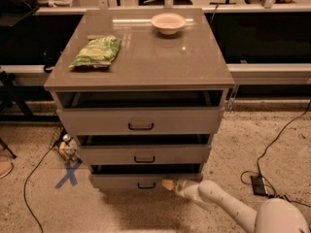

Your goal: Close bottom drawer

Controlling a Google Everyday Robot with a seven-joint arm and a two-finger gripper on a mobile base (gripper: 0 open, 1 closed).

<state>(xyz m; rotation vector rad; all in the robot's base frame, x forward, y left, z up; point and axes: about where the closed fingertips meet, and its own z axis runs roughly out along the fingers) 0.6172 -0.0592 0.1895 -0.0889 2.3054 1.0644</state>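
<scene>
The bottom drawer (121, 181) is the lowest of three grey-taupe drawers in the cabinet. It has a low front panel and a small black handle (146, 185). Its front stands only slightly out from the cabinet body, with a dark gap above it. My gripper (168, 185) is at the end of the white arm that comes in from the lower right. Its tan tip rests against the drawer front just right of the handle.
The middle drawer (144, 154) and top drawer (141, 121) sit above. A green chip bag (97, 51) and a white bowl (168, 22) lie on the cabinet top. A blue X (68, 174) marks the floor at left. Cables and a black adapter (259, 185) lie at right.
</scene>
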